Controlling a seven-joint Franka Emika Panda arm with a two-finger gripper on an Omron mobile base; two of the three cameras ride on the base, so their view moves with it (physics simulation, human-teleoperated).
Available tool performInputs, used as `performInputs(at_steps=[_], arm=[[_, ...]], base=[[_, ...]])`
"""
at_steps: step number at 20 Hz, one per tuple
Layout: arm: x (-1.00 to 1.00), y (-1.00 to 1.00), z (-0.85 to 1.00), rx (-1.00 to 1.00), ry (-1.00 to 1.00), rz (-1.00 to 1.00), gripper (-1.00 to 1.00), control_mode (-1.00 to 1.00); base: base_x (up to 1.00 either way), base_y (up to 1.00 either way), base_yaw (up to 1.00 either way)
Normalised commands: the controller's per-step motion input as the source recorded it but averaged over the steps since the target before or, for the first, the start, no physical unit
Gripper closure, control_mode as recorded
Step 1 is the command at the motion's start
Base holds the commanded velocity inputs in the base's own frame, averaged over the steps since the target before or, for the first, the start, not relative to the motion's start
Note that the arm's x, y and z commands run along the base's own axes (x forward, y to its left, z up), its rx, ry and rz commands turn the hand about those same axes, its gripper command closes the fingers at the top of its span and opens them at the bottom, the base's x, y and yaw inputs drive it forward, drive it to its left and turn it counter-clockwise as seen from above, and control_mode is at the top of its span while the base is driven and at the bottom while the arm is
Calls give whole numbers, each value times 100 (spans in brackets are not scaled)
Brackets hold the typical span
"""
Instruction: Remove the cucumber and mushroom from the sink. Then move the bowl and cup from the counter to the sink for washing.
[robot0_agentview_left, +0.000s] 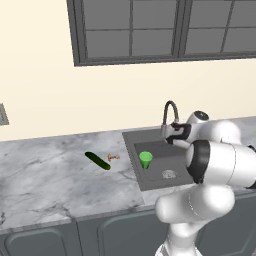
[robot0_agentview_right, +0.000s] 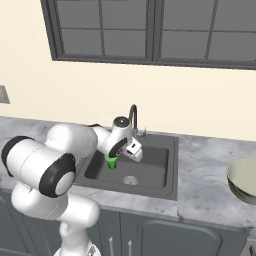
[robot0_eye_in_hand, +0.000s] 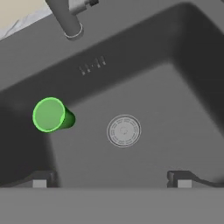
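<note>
In the left base view, the cucumber (robot0_agentview_left: 97, 160) and the mushroom (robot0_agentview_left: 113, 157) are lying near each other on the worktop (robot0_agentview_left: 45, 180), left of the sink (robot0_agentview_left: 131, 145), while the cup (robot0_agentview_left: 145, 160) is standing upright in the basin's left part.

In the right base view, the hand (robot0_agentview_right: 134, 151) is hovering over the sink (robot0_agentview_right: 170, 170) beside the cup (robot0_agentview_right: 112, 162); the bowl (robot0_agentview_right: 244, 181) is sitting on the worktop (robot0_agentview_right: 205, 190) at right.

In the hand view, the fingers (robot0_eye_in_hand: 40, 180) are standing wide apart, gripping nothing, above the drain (robot0_eye_in_hand: 124, 130); the cup (robot0_eye_in_hand: 52, 115) is standing near the basin's wall, below the faucet (robot0_eye_in_hand: 66, 19).
</note>
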Motion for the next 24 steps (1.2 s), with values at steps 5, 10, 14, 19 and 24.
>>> performInputs(at_steps=[5,10,14,19,24], arm=[[-20,-26,26,-6,0,0,-100,-100],[-24,-31,23,-6,1,2,-100,-100],[-23,-31,22,-6,2,3,-100,-100],[-25,-32,23,-6,0,8,-100,-100],[-16,-30,22,-8,1,9,-100,-100]], base=[[0,0,0],[0,0,0],[0,0,0],[0,0,0],[0,0,0]])
